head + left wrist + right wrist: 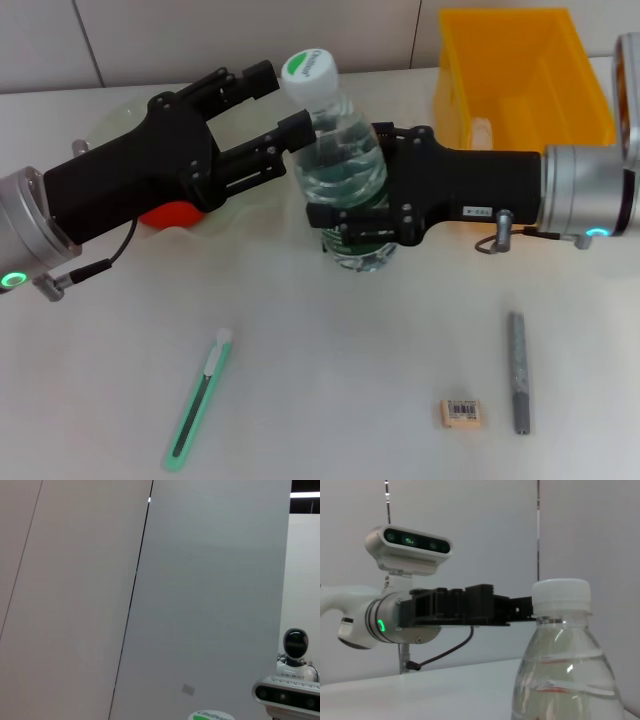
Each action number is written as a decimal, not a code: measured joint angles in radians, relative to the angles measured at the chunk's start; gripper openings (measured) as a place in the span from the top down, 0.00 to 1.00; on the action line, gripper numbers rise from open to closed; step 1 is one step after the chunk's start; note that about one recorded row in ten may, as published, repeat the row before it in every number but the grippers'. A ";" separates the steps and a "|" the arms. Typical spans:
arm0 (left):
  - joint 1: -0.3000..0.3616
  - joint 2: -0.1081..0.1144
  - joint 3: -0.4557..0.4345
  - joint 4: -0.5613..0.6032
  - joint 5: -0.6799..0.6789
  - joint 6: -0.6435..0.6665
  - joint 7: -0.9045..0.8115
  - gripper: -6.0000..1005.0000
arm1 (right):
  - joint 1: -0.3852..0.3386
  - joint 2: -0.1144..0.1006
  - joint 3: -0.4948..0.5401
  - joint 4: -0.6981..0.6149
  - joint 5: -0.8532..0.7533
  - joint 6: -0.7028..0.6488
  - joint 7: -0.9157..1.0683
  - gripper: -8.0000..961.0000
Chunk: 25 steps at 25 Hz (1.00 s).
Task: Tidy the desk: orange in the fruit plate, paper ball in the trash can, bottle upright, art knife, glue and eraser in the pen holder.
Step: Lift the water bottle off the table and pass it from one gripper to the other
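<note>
Bottle [345, 160] is held upright in the air above the middle of the white desk [330, 350], its white cap with a green mark pointing up. The right tool [355, 228] comes in from the right side and is clamped around the lower body of the bottle, at the green label. The left tool [275, 105] reaches in from the left at the height of the bottle's neck; its fingers [260, 74] are spread apart, the cap just beyond their tips, and whether they touch the bottle cannot be told. In the right wrist view the bottle [567, 655] fills the near corner, with the left tool [485, 607] extending level toward its cap.

Behind the left arm lies the orange [170, 214], partly hidden, sitting in the pale fruit plate [110, 125]. A yellow bin [520, 75] stands at the far right of the desk.

On the near side of the desk, well apart from the tools, lie three small things: the green art knife [198, 400] on the left, lying at a slant; the eraser [460, 413] toward the right; and just beside it a grey stick [518, 372], lying lengthwise.
</note>
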State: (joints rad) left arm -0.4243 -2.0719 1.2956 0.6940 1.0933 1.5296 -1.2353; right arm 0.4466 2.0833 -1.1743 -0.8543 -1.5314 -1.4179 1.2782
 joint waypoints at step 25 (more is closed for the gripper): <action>-0.016 -0.002 0.004 -0.005 0.003 -0.016 0.016 0.29 | 0.054 0.003 -0.073 0.006 0.005 0.042 0.016 0.21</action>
State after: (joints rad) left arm -0.4405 -2.0739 1.2993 0.6887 1.0958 1.5138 -1.2195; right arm 0.5004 2.0862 -1.2471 -0.8481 -1.5260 -1.3757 1.2943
